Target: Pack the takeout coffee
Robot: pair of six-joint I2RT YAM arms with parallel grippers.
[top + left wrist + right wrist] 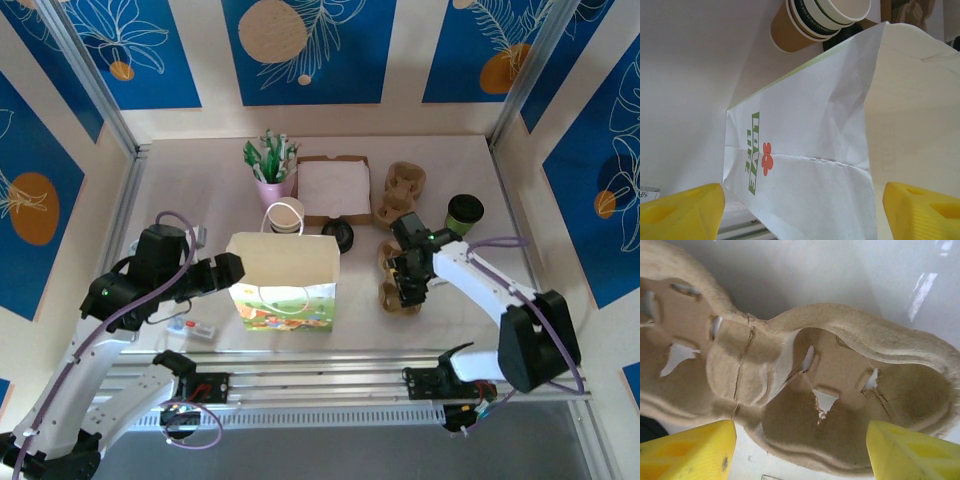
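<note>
Near the desk's [200,190] back right, the small dark-green, black-lidded takeout coffee [464,212] is standing upright; the left gripper [235,268] and right gripper [408,290] are both hanging open.

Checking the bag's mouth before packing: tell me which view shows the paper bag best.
Top external: the whole paper bag stands upright, its mouth open upward. The left wrist view shows it close but cropped: a white side panel with green lettering.

Bright, even, diffuse light from above, shadows faint around the paper bag [283,280] on the table [200,190]; left wrist view sharp on the bag's printed face, washed-out pale to its right, soft below it.
</note>
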